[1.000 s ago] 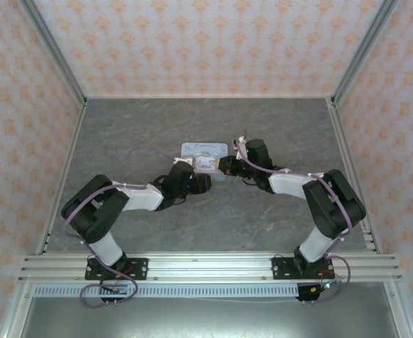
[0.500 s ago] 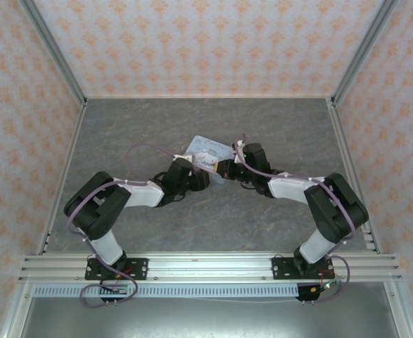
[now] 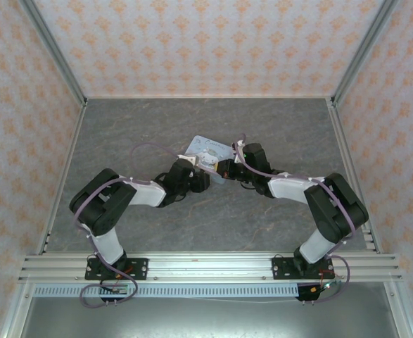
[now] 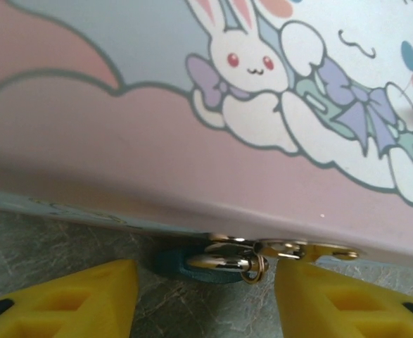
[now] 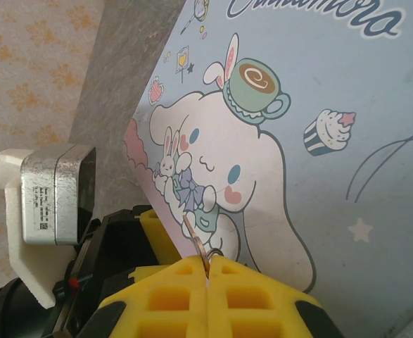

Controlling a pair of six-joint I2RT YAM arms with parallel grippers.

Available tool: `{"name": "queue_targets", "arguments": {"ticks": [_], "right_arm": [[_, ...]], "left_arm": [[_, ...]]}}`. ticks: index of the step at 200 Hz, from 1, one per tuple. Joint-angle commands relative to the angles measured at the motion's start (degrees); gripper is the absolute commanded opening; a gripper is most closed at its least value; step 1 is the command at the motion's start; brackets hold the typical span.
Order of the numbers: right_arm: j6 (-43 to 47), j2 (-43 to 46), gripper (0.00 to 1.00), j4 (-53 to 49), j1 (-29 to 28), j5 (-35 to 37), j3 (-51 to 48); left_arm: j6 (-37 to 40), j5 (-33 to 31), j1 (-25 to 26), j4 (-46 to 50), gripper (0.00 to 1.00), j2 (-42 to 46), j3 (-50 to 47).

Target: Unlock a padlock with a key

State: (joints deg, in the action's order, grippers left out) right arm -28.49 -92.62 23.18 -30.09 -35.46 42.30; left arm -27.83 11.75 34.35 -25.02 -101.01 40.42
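In the left wrist view the teal padlock (image 4: 181,267) hangs from the clasp at the front edge of the pastel tin (image 4: 192,141). Its silver shackle (image 4: 220,263) runs along the tin's clasp, and a small ring hangs at its end. My left gripper (image 4: 206,299) is open, one yellow finger on each side of the padlock and neither touching it. My right gripper (image 5: 207,266) is shut on the thin key (image 5: 194,236), whose blade points up across the tin's lid (image 5: 319,91). From above, both grippers (image 3: 205,174) (image 3: 224,170) meet at the tin's near edge.
The tin (image 3: 210,149) sits askew mid-table on the grey stone surface (image 3: 136,134). The left arm's black wrist and its camera block (image 5: 48,204) crowd close beside my right fingers. Patterned walls enclose the table on three sides.
The tin has turned from square to askew, its left corner swinging away. The left gripper has closed in slightly at its near edge. Little has moved in the last half second.
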Motion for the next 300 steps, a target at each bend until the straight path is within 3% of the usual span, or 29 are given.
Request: {"name": "queue_targets", "arguments": {"ticks": [1, 65, 155, 239, 300], "right_arm": [[0.56, 0.11, 0.00, -0.59, -0.15, 1.73, 0.02], [0.55, 0.12, 0.00, -0.68, -0.15, 1.63, 0.23], [0.14, 0.57, 0.00, 0.50, -0.32, 1.84, -0.03], [0.02, 3.90, 0.00, 6.05, 0.93, 0.33, 0.16], [5.51, 13.63, 0.00, 7.62, 2.62, 0.37, -6.39]], "left_arm": [[4.17, 0.86, -0.33, -0.25, 0.49, -2.22, 1.94], [3.08, 3.59, -0.33, -1.34, 0.38, -4.62, 3.20], [1.68, 1.79, -0.15, -1.66, 0.23, -5.05, 3.01], [0.68, 3.42, -0.16, 1.73, 0.22, 1.02, 2.73], [-10.45, 4.82, -0.16, 9.39, 0.21, 6.09, 4.71]]}}
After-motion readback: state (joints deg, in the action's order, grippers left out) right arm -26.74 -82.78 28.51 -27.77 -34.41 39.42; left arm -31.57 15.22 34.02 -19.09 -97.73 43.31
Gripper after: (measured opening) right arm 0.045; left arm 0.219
